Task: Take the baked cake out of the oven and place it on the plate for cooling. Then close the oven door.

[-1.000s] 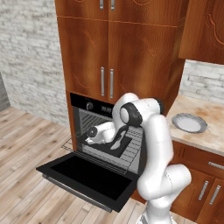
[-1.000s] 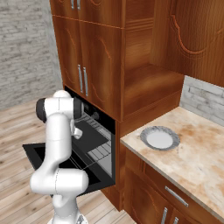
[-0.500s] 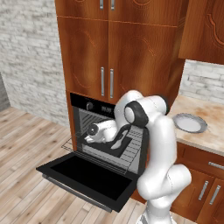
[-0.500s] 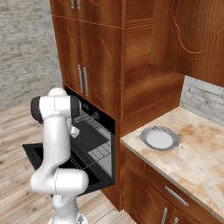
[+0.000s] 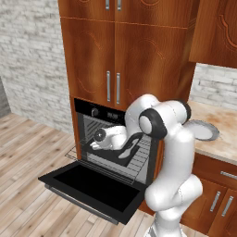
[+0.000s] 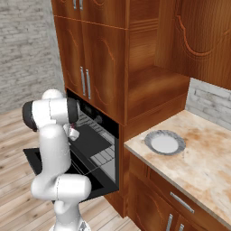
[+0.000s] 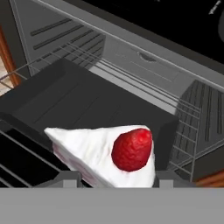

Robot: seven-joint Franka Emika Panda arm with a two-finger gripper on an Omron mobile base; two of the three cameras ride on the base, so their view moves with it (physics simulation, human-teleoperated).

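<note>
The baked cake (image 7: 103, 157), a white wedge with a red berry on top, fills the space between my fingertips (image 7: 70, 178), and both its sides touch them. My gripper (image 7: 118, 180) is shut on it just above the dark oven tray (image 7: 87, 105). In the left base view my gripper (image 5: 96, 142) reaches into the black oven (image 5: 92, 112) at rack height. The oven door (image 5: 92, 185) hangs fully open and flat below it. The plate (image 5: 204, 130) lies on the counter to the right, also seen as the plate (image 6: 164, 142) from the other side, with nothing on it.
Wire racks (image 7: 131, 81) run behind and beside the tray. Brown cabinet doors with silver handles (image 5: 113, 86) stand above the oven. The stone counter (image 6: 203, 167) stretches right of the oven, with drawers (image 5: 217, 199) below it. Wooden floor (image 5: 28, 185) lies left of the open door.
The arm's shoulder and elbow have shifted slightly to the right in the left base view. The hand has stayed at the oven's mouth.
</note>
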